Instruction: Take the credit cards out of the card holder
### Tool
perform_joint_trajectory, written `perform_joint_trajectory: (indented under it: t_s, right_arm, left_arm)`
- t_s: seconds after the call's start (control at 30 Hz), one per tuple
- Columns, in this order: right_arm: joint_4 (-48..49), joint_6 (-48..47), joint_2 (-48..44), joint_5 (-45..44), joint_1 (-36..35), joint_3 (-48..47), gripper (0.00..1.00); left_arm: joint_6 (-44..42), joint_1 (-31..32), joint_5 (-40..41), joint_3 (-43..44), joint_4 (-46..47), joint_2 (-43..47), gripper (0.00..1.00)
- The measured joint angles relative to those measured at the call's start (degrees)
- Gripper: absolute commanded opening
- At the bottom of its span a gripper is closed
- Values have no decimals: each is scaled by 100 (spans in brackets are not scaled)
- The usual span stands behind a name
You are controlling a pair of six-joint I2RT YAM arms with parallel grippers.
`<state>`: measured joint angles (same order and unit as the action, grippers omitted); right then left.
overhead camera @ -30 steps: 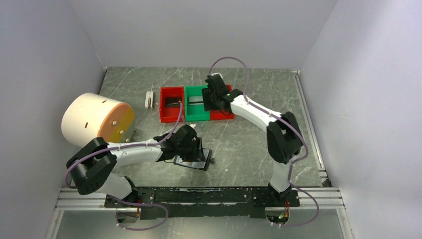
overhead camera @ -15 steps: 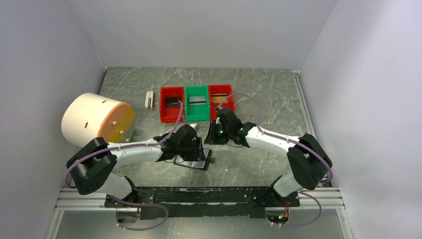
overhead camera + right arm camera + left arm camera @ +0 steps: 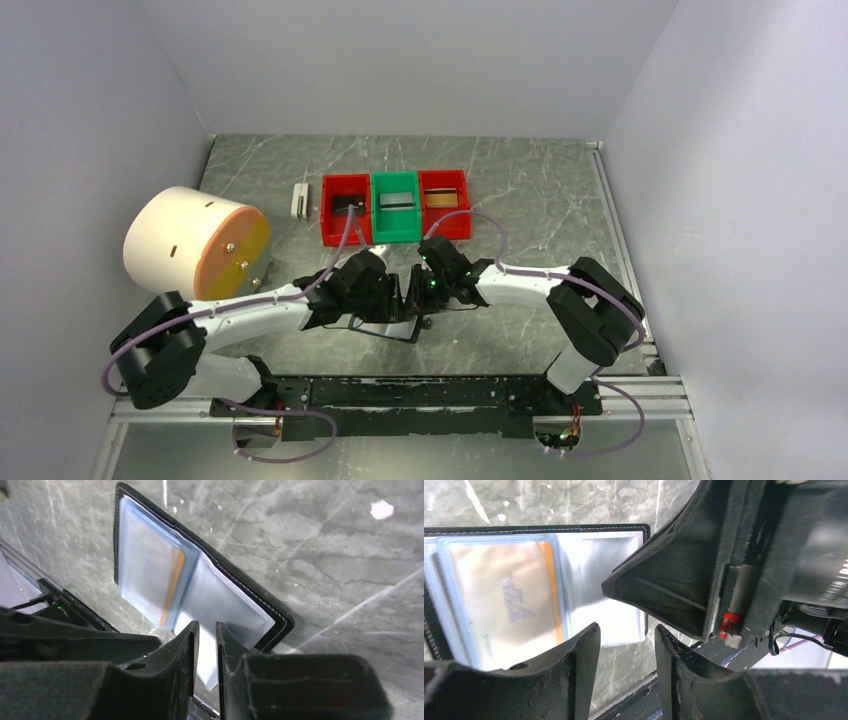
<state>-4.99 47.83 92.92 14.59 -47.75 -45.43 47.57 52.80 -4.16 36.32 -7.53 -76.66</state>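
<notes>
The card holder (image 3: 385,327) lies open and flat on the grey stone-look table (image 3: 520,180), in the middle of the near side. A tan-orange card (image 3: 504,595) sits inside one of its glossy pockets, with the shiny pocket next to it facing up.

Both arms bend in over it from either side. The left gripper (image 3: 626,630) hangs over the holder's edge with its fingers a little apart and nothing between them. The right gripper (image 3: 206,630) is at the opposite pocket, its fingers drawn almost together. A strip of the clear pocket shows in the slit, but I cannot tell whether they pinch it.

Farther back three bins stand in a row touching: a red bin (image 3: 330,215) with a dark card (image 3: 347,207), a green bin (image 3: 395,232) with a grey card (image 3: 396,200), and another red bin (image 3: 447,228) with a tan card (image 3: 440,198). A small white block (image 3: 299,200) stands just left of them, and a big white drum (image 3: 180,245) sits at the far left.
</notes>
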Motion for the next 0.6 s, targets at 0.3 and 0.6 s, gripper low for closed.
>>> perform_joint_trajectory:
  t_s: [0.3,0.6]
  right_arm:
    - [295,66,-20,66,-13,350,24]
    - [660,208,-52,258,-13,540,25]
  left_arm:
    - [20,-190,699,-15,-691,595,59]
    - [-33,-573,691,-120,-778,201,61]
